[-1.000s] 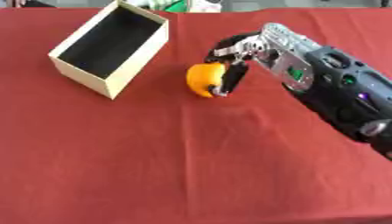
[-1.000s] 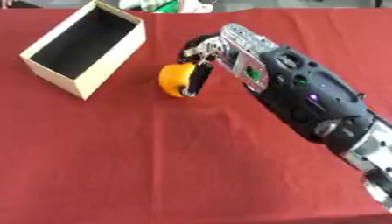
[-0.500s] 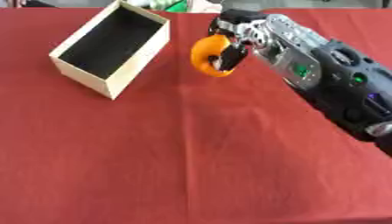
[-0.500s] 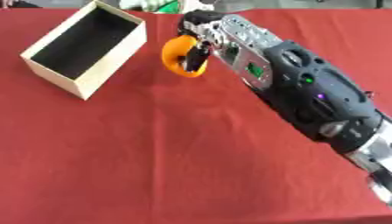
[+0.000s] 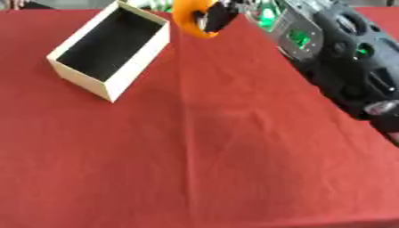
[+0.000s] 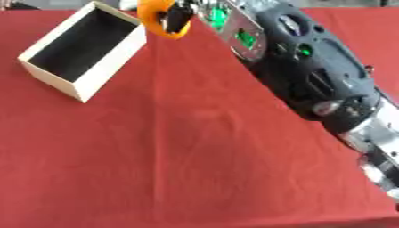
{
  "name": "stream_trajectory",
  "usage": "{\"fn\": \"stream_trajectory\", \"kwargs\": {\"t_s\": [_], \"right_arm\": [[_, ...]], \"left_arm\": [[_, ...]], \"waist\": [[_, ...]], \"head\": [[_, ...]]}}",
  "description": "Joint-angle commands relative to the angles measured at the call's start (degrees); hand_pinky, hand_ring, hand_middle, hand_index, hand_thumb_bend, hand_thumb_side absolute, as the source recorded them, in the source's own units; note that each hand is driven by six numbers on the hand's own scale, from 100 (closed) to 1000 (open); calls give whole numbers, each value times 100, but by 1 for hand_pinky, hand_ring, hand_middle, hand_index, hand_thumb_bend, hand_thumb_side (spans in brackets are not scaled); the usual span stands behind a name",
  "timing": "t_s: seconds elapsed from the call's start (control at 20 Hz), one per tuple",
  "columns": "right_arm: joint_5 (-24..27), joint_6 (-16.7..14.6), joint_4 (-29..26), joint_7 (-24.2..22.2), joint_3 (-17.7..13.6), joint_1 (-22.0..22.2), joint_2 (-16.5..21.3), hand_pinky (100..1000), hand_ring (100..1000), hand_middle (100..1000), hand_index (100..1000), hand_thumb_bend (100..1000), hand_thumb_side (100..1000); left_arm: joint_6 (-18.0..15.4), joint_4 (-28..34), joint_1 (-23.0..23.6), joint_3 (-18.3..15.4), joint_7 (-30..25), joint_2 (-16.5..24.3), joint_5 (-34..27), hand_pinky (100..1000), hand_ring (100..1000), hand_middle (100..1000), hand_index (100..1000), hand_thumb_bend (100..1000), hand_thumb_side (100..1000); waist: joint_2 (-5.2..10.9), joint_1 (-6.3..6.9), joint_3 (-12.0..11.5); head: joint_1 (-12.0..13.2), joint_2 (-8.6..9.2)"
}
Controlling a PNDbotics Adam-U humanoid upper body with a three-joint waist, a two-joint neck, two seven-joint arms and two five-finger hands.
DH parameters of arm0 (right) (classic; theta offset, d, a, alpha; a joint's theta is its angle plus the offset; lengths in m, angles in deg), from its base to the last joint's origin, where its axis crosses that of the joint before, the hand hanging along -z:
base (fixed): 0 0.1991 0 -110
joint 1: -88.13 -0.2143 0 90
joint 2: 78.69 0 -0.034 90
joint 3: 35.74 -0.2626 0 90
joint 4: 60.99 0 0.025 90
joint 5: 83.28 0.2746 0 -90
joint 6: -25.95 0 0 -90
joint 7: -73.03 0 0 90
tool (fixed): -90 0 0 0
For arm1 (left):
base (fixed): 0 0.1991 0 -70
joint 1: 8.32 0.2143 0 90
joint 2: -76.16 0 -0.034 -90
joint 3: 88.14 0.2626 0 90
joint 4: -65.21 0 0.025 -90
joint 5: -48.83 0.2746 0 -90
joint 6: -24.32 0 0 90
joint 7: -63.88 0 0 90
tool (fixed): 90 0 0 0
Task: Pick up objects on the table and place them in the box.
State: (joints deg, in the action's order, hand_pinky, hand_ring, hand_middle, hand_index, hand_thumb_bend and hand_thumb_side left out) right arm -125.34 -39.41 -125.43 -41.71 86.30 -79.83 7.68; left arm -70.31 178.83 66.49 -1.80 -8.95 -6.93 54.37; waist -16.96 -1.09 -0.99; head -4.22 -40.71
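An orange round object [image 5: 189,17] hangs in the air near the top of the view, just right of the box's far right corner. My right hand [image 5: 221,15] is shut on it, dark fingers curled round its right side. The black and silver right arm [image 6: 304,71] stretches in from the lower right. The open cream box [image 5: 111,49] with a dark inside lies askew on the red tablecloth at upper left; nothing shows inside it. My left hand shows in neither view.
A red cloth [image 5: 195,156] covers the whole table. Green and white items [image 5: 152,4] sit beyond the table's far edge behind the box.
My right hand has lifted the orange object off the cloth and carried it up and to the left, toward the box's right corner. The box has stayed put.
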Motion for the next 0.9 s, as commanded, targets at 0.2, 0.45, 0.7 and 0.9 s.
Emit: {"fn": "stream_trajectory", "kwargs": {"t_s": [0.2, 0.45, 0.7, 0.9], "right_arm": [[-765, -694, 1412, 574, -709, -535, -937, 856, 664, 421, 708, 100, 100], [-1335, -1097, 2167, 1240, -1291, -680, -1521, 861, 672, 421, 717, 100, 100], [-1711, -1305, 2526, 1893, -1703, -663, -1954, 869, 678, 424, 725, 100, 100], [-2251, -1237, 2688, 2536, -1976, -593, -2230, 867, 685, 429, 720, 100, 100]], "left_arm": [[-26, 97, -129, 36, -68, 31, -70, 470, 541, 605, 799, 306, 620], [-44, 97, -189, 56, -97, -18, -105, 471, 542, 605, 799, 306, 620], [-59, 97, -264, 80, -125, -57, -135, 471, 542, 605, 799, 304, 620], [-71, 97, -298, 93, -146, -98, -164, 471, 541, 604, 800, 303, 620]], "waist": [[94, 50, -117], [60, 39, -209], [17, 42, -304], [-20, 49, -375]], "head": [[-179, 86], [-351, 133], [-497, 215], [-594, 284]]}}
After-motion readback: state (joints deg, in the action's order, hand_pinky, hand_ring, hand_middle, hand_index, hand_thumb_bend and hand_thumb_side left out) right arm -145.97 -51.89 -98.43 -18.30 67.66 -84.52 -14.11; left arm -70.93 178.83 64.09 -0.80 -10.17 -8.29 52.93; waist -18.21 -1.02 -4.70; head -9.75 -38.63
